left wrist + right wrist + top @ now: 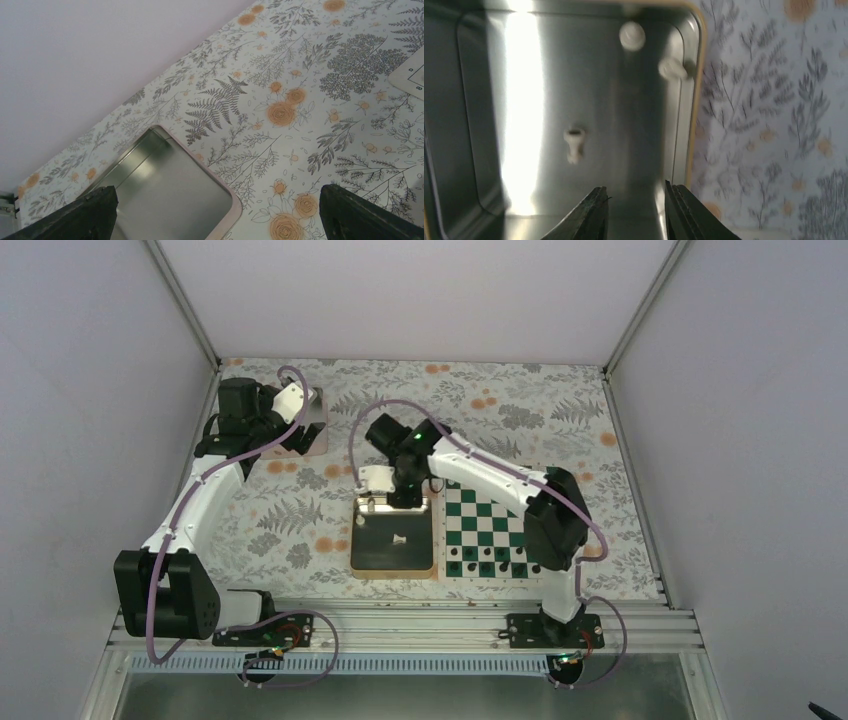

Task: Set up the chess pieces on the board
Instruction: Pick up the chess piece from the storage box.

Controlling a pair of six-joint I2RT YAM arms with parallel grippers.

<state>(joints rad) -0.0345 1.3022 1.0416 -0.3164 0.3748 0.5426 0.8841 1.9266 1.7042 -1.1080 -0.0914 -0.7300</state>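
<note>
The green and white board (484, 525) lies right of centre, with black pieces along its near rows. Three tiny white chess pieces lie in the gold-rimmed tray (356, 565) to its left: one in the middle (574, 144) and two by the far corner (632, 36) (672, 68). The middle one also shows in the top view (399, 538). My right gripper (636, 195) is open and empty, well above the tray's inside, apart from the pieces; in the top view it (402, 498) hangs over the tray's far edge. My left gripper (216, 192) is wide open and empty at the far left.
A shallow silver tin (165, 195) with a pale rim lies under my left gripper at the far left (314, 426). A corner of the board (411, 75) shows in the left wrist view. The flowered cloth (300, 510) covers the table. Walls close in on three sides.
</note>
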